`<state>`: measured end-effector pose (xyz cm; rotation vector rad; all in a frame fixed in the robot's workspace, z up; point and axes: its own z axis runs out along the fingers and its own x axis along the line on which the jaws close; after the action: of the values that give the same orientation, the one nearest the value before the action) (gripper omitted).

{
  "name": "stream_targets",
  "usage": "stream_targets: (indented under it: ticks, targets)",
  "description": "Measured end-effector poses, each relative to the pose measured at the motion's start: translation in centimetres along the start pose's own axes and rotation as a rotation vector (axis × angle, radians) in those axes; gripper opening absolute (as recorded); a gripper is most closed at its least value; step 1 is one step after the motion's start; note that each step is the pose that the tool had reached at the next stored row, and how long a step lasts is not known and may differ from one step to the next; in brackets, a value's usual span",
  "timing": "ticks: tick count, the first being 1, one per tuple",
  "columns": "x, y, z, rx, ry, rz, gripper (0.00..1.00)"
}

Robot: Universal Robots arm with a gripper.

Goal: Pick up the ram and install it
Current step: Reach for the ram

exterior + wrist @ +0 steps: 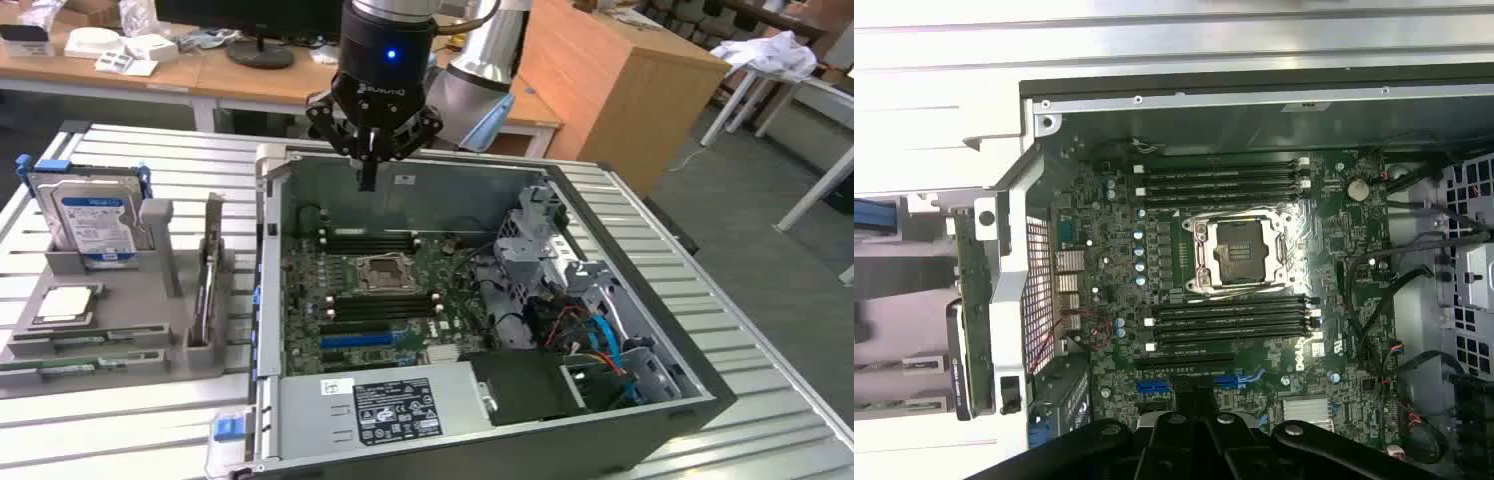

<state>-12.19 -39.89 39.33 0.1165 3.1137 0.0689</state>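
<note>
Green ram (94,339) lies at eight o'clock from my gripper (370,183) (pinched together, empty); I'd grasp its long edges squarely.

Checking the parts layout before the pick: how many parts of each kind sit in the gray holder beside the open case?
Hard drive: 1
CPU: 1
Ram sticks: 2 (both on edge)
Expansion card: 1
Total: 5
</note>
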Motion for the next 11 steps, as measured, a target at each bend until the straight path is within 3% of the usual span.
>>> stream_targets:
  ticks: [11]
  targets:
    - [0.01, 0.0, 0.0, 0.0, 0.0, 0.0, 0.11]
